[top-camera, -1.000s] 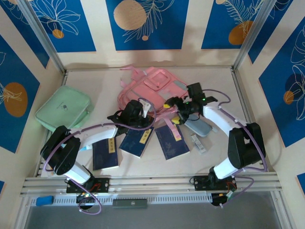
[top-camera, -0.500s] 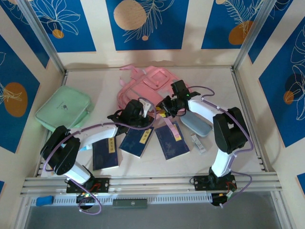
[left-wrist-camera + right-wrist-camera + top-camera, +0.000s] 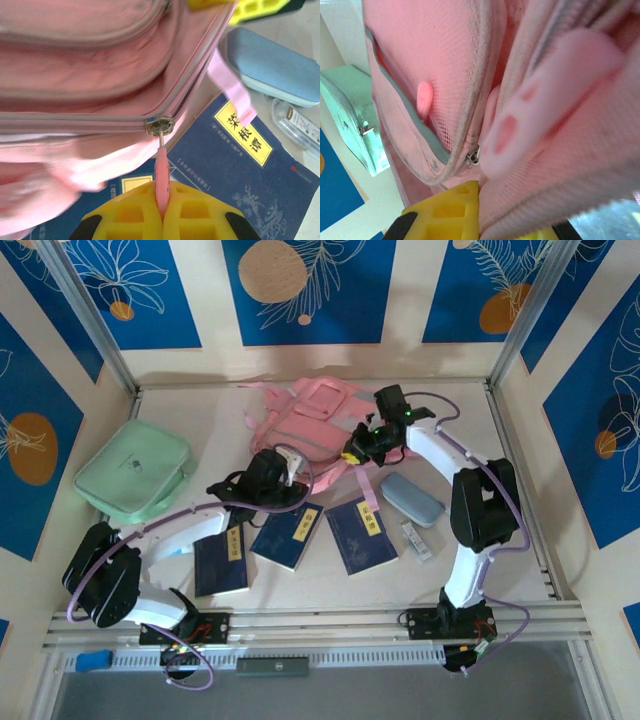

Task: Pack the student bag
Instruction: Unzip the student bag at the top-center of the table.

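Top view: large pink fabric backpack [image 3: 312, 420] lies far-centre, dark-blue books [image 3: 290, 537] just near of it; left gripper [image 3: 290, 478] at its near edge, right gripper [image 3: 355, 452] at its right side, grips unreadable here. Left wrist: left gripper pinched on the pink zip pull tab [image 3: 161, 170]. Right wrist: right gripper clamped on the backpack's fabric lip beside the zip. Likely light, floppy, so hold tab and lip, not panels.
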You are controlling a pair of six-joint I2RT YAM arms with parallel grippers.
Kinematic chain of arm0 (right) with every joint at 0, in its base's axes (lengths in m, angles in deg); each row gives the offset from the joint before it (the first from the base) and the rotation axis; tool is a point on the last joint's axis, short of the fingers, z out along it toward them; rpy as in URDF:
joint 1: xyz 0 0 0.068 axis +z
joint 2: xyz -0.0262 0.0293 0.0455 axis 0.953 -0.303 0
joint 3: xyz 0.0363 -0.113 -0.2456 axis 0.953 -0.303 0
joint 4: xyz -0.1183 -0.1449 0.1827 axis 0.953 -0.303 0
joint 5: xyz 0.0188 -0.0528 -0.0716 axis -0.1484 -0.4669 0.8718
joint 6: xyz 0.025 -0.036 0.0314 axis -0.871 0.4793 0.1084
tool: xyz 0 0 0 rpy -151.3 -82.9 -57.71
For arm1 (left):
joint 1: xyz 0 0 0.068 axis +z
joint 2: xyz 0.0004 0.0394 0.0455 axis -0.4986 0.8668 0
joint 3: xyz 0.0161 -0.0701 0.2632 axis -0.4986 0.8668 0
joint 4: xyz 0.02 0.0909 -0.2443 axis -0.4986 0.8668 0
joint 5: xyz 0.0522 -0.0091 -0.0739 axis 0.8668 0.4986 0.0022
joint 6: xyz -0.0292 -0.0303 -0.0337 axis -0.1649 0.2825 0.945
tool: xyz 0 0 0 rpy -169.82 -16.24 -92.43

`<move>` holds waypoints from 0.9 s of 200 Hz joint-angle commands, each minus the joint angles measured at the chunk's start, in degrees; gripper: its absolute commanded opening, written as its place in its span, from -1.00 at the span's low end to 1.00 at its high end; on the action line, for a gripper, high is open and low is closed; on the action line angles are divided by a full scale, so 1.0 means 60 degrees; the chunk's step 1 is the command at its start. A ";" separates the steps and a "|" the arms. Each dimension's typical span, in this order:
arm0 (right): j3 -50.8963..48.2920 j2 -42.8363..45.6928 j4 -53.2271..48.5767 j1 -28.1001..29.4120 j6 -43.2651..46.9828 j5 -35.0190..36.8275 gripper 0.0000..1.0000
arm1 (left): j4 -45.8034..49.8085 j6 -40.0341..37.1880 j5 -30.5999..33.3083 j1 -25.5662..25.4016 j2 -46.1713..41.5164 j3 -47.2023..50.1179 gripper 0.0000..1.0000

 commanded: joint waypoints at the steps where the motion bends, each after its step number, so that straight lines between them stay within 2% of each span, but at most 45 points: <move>1: 0.0991 -0.0340 0.0033 -0.0700 0.1250 0.0099 -1.00 | 0.1418 0.0291 0.0019 0.0171 -0.0294 0.0235 -1.00; 28: 0.1022 -0.0372 0.0087 -0.0658 0.1350 0.0177 -0.89 | 0.0648 0.0442 -0.0958 0.0164 -0.0112 0.0120 -1.00; 43: 0.1207 -0.0513 -0.0309 -0.0702 0.1347 0.0231 -0.51 | 0.0415 0.0606 -0.1267 0.0124 0.0192 -0.0130 -1.00; 67: 0.0733 -0.0013 -0.0531 -0.0636 0.1089 0.0259 0.10 | 0.0559 0.0807 -0.1021 0.0047 0.0622 -0.0676 -1.00; 80: -0.0065 0.0497 -0.0363 -0.0657 0.0464 -0.0051 0.34 | 0.0335 0.0897 -0.1127 0.0024 0.0759 -0.0777 -1.00; 90: -0.0942 0.0918 0.0068 -0.0601 -0.0253 -0.0457 0.45 | 0.0263 0.0900 -0.1191 -0.0001 0.0836 -0.0834 -1.00; 110: -0.2163 0.1490 0.0975 0.0087 -0.1556 -0.0733 0.58 | 0.0263 0.0858 -0.1182 -0.0018 0.0910 -0.0873 -1.00; 131: -0.2388 0.1317 0.1647 0.0834 -0.2593 -0.0806 0.61 | 0.0258 0.0863 -0.1236 -0.0014 0.0911 -0.0882 -1.00; 147: -0.2376 0.1100 0.1942 0.1267 -0.3437 -0.0237 0.61 | 0.0247 0.0857 -0.1324 -0.0034 0.0885 -0.0898 -1.00; 160: -0.2358 0.0960 0.2343 0.1558 -0.3838 0.0330 0.57 | 0.0270 0.0839 -0.1274 -0.0086 0.0879 -0.0904 -1.00; 180: -0.1892 0.0479 0.2364 0.1931 -0.3896 0.0734 0.35 | 0.0262 0.0884 -0.1233 -0.0089 0.0862 -0.0897 -1.00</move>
